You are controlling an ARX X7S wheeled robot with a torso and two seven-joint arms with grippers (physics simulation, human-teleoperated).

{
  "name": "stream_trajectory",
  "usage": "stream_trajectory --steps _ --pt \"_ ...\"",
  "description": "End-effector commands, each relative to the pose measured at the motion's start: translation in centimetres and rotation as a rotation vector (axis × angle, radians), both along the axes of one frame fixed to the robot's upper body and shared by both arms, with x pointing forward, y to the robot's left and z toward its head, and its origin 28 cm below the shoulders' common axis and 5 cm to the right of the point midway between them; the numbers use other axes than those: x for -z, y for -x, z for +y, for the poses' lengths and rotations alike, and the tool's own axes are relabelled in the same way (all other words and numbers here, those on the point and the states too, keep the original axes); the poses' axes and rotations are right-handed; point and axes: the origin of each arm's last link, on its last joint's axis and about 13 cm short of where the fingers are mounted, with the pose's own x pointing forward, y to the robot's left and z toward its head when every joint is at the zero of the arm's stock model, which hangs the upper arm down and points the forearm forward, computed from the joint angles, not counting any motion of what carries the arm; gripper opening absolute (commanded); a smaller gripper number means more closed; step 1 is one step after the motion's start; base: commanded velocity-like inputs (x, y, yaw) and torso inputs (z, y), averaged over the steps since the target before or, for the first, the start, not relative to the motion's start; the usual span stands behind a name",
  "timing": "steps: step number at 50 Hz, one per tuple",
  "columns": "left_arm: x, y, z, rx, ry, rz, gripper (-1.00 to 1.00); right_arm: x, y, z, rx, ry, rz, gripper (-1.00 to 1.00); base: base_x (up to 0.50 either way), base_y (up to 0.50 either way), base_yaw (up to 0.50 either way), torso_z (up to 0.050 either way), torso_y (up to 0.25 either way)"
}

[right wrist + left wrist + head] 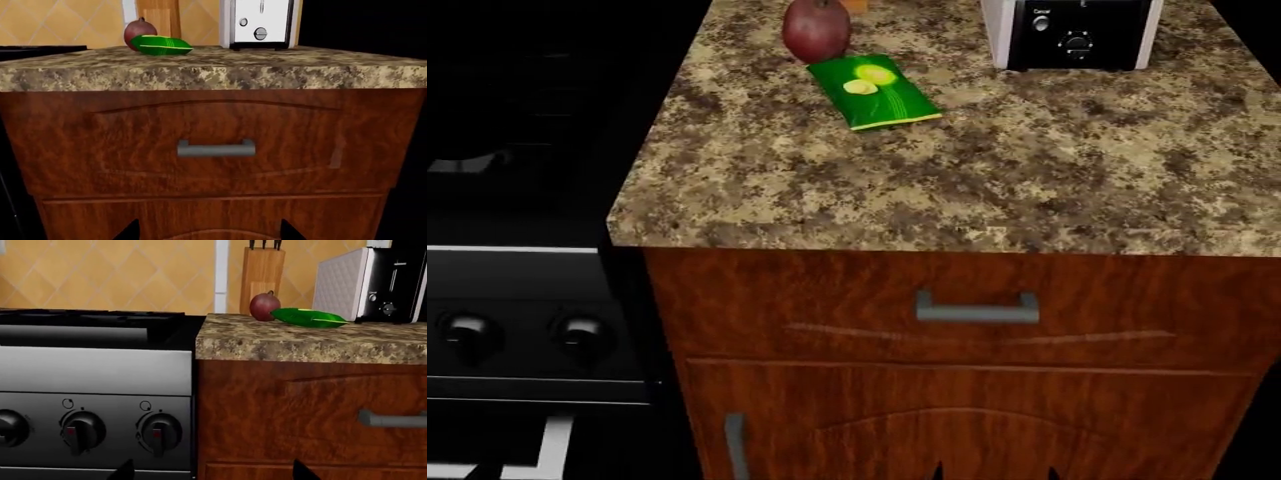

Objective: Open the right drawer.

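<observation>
stove (93,390): far left, black and steel, knobs on front, butts against the cabinet.
left hand (210,472): only two dark tips at the frame edge in its wrist view, facing the stove/cabinet seam; tips stand apart, looks open. Off to the side of the handle, touching nothing.
tabletop (988,190): speckled granite over the cabinet.
onion (815,30): dark red, at the back of the tabletop, just beside the chip bag.
chip bag (873,90): green, lying flat, in front of the onion.
toaster (1072,35): back right of the tabletop, well apart from the drawer job.
drawer (213,145): reddish wood front right under the tabletop lip, above the cabinet door; flush with the frame, shut.
handle (216,148): short grey horizontal bar, centre of drawer front, nothing on it.
right hand (209,231): dark tips at the frame edge in its wrist view, spread wide, empty, squared up to the drawer front and below the handle; gap to the wood still wide, not touching.
step: approach, pre-grasp, drawer not yet moved.
next: right hand needs to rise to bar level, go forward so its fingers straddle the bar, close, then pull straight back.
</observation>
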Motion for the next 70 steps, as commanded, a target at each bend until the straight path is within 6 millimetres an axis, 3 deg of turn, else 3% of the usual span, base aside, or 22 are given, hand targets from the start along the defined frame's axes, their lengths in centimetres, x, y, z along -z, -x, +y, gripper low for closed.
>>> stream_trajectory --steps 1,22,34,53,70 --pt "0.0 0.1 0.0 0.007 -0.010 -0.012 1.00 0.0 0.0 0.0 0.003 0.001 -0.004 1.00 0.00 0.00 0.00 0.000 0.000" --pt "-0.1 0.2 -0.1 0.015 -0.035 0.001 1.00 -0.5 0.2 0.2 0.002 0.000 -0.003 1.00 0.00 0.00 0.00 0.000 -0.135" --pt "-0.1 0.1 -0.1 0.018 -0.036 0.004 1.00 0.6 -0.3 -0.1 0.003 -0.003 0.002 1.00 0.00 0.00 0.00 0.000 -0.186" --pt "0.0 0.1 -0.1 0.018 -0.037 -0.001 1.00 0.0 0.0 0.0 0.002 -0.001 -0.003 1.00 0.00 0.00 0.00 0.000 -0.187" --pt "-0.2 0.1 -0.1 0.003 -0.039 -0.001 1.00 0.1 0.0 0.0 0.002 -0.001 -0.008 1.00 0.00 0.00 0.00 0.000 -0.007"
